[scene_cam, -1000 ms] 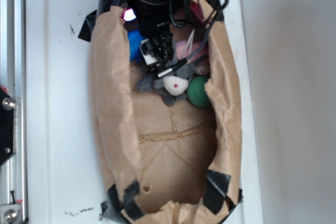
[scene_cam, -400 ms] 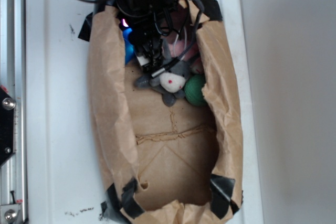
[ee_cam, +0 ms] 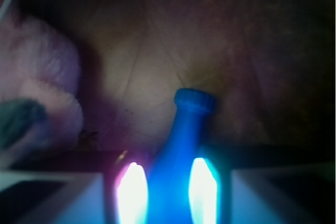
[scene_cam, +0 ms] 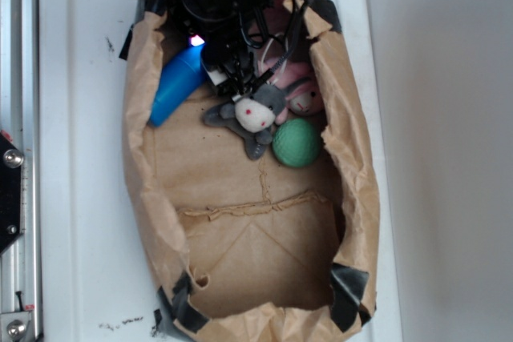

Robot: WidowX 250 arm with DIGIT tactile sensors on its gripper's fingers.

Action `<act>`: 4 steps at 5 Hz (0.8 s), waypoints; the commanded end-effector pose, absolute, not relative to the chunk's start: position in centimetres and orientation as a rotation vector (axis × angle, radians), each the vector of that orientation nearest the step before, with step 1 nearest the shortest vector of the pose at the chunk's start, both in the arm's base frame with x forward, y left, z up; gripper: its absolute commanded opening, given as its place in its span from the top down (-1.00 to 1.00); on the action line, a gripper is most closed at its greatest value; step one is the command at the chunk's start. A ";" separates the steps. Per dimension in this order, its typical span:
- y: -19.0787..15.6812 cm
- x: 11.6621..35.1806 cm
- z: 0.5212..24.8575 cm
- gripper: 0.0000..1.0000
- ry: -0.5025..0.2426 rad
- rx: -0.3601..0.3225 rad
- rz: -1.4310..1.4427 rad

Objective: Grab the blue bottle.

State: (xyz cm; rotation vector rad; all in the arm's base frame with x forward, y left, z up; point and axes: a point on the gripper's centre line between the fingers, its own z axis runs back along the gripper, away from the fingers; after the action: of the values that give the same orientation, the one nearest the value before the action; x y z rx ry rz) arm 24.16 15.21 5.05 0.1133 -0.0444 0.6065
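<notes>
bag: brown paper bag lies open on its side on the white tray, black tape at the corners; it serves as the landmark here
bag contents: all toys sit bunched at the arm's end of the bag, the near half of the bag floor is bare
blue bottle: blue bottle lies slanted against the bag's left wall, upper end tucked under the arm, lower end pointing down the wall
why there: likely leaning on the paper wall because it is long and rolls; judgement only
gripper: gripper straddles the bottle in the wrist view, lit pads on either side of the body, neck and cap poking out beyond them
gripper state: fingers look closed in tight on the bottle body, no gap seen between pads and plastic; I read it as gripping, not merely around
exterior check: fingertips hidden under the black arm and cables at the bag's top end, contact cannot be confirmed from that view
bottle look: solid bright blue, matte plastic, cylinder body tapering to a narrow neck with a ringed cap; longer than the plush beside it
grey plush: grey plush with white face, just right of the bottle, mid-bag, not touching it as far as I can tell
pink plush: pink plush against the bag's right wall, partly under cables
green ball: green ball below the pink plush, touching the grey one
stage: grasp looks made; lift out of the bag not yet done
</notes>
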 end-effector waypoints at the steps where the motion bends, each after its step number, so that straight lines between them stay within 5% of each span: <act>1: 15.3 24.6 9.0 1.00 -0.061 0.059 0.609; 3: 11.9 24.7 17.1 1.00 -0.069 -0.106 0.570; 4: 10.8 24.6 18.3 1.00 -0.090 -0.121 0.554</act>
State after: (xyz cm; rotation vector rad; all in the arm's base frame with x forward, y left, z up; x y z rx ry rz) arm 24.62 9.81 16.58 -0.1323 -0.0262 0.5711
